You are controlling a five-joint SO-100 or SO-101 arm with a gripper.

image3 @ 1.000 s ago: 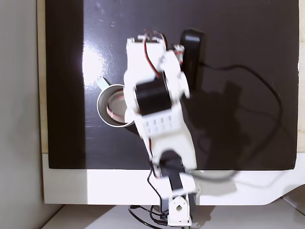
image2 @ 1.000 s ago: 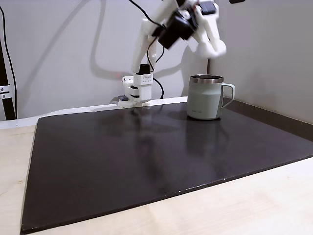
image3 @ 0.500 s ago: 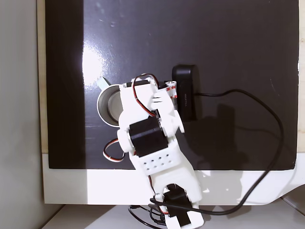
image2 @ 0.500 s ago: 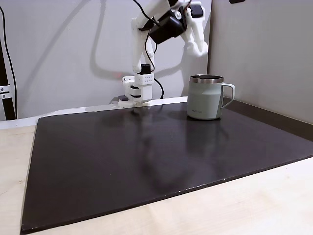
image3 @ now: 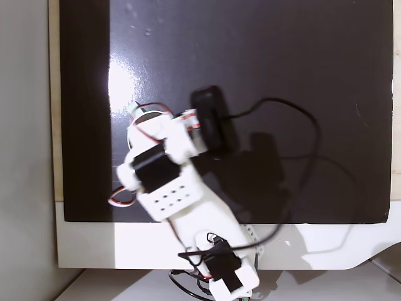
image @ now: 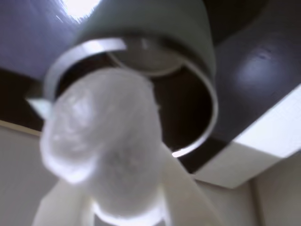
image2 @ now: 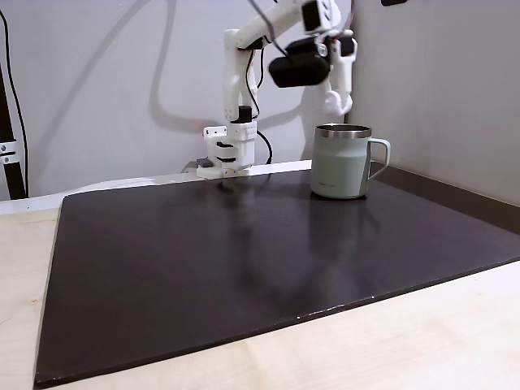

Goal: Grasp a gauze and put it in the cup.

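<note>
The white gauze (image: 99,127) is a soft roll pinched in my gripper (image: 113,183), whose pale fingers (image: 181,193) come up from the bottom of the wrist view. Just behind the roll is the sage-green cup (image: 188,23) with its steel rim (image: 209,113) and dark inside, its mouth facing the camera. From the side, my gripper (image2: 336,99) hangs a short way above the cup (image2: 343,162), which stands upright with its handle to the right. Seen from above, the arm (image3: 166,182) covers nearly all of the cup (image3: 141,111).
A large black mat (image2: 244,268) covers the pale wooden table (image2: 422,341). The arm's base (image2: 227,154) stands at the mat's back edge, with a cable (image3: 294,119) looping over the mat. A grey wall panel (image2: 439,89) rises close behind the cup.
The arm has swung towards the cup and the gripper, still holding the gauze, has come over the cup's mouth. The cup has not moved.
</note>
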